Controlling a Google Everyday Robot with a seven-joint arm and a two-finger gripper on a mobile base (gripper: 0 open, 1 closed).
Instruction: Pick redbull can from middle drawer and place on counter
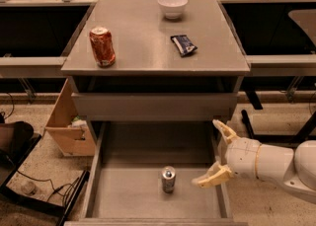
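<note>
The slim drink can (168,179) is standing upright on the floor of the pulled-out drawer (126,193), out beyond the front edge of the tabletop (143,37) and a little right of its middle. Just beside the can, the gripper (206,153) is hanging over the drawer's right side with its two fingers spread wide, gripping nothing and not touching the can.

I'm thinking the grab needs the fingers going level to either side of the can's body, below the rim, squeezing gently so it isn't tipping, then lifting straight up clear of the drawer wall.

I'm counting one slim can, one red soda can (102,46) near the tabletop's front left corner, one white bowl (172,6) at its far edge, one dark snack packet (183,44) towards its right edge, and one cardboard box (66,121) down beside the cabinet.
</note>
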